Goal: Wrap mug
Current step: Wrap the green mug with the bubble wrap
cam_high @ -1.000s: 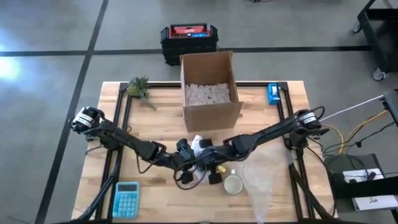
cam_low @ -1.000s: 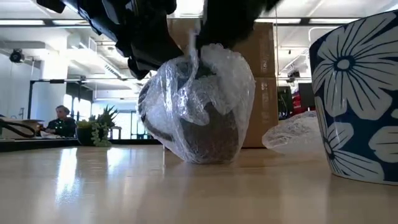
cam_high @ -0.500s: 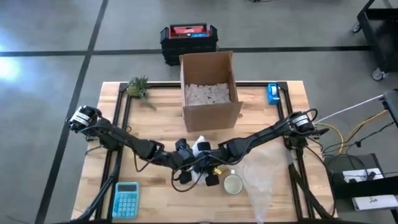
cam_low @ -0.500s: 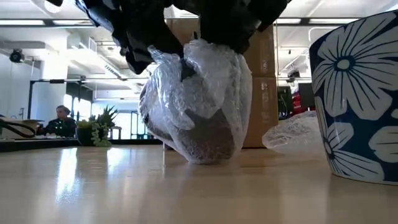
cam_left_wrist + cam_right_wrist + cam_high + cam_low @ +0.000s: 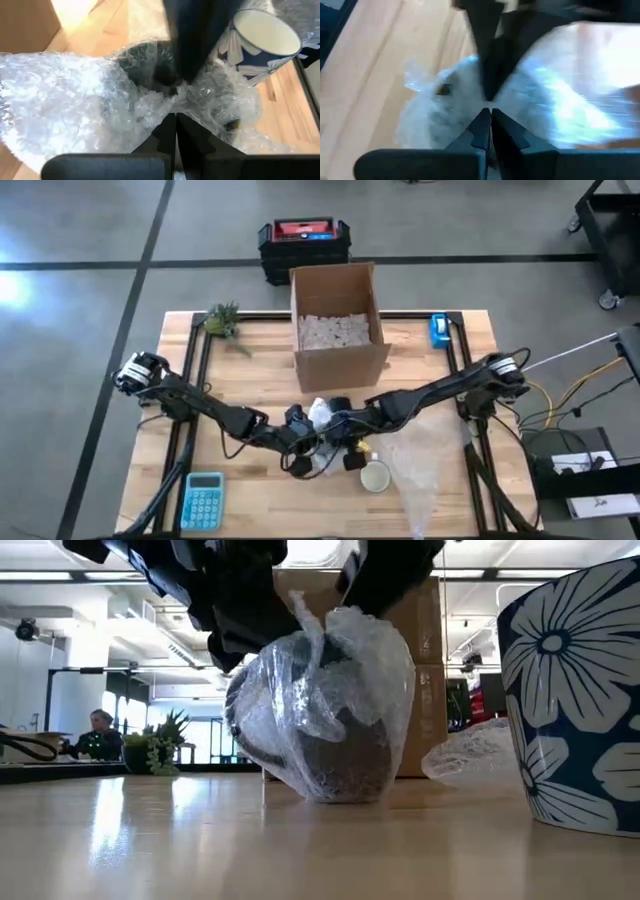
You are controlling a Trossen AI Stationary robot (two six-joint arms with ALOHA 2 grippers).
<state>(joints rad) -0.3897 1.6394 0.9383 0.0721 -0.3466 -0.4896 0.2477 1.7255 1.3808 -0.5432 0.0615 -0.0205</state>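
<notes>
While the mug [image 5: 325,755] sits mid-desk [image 5: 250,380] just in front of the box [image 5: 337,320], bundled in wrap [image 5: 350,670], both tools pinch the gathered wrap on top: left tool [image 5: 175,120] and right tool [image 5: 487,112], fingers together on film. Keep your grips tight, twist gently, and avoid tipping it toward the flowered cup [image 5: 580,700].

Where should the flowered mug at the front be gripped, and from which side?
Probably by the rim, from above. The flowered mug stands upright with its mouth open, so one finger could go inside and one outside the wall. Coming from its right looks safer: the wrapped mug, left gripper and right gripper crowd its left. Its handle shows as a small stub toward the box.
</notes>
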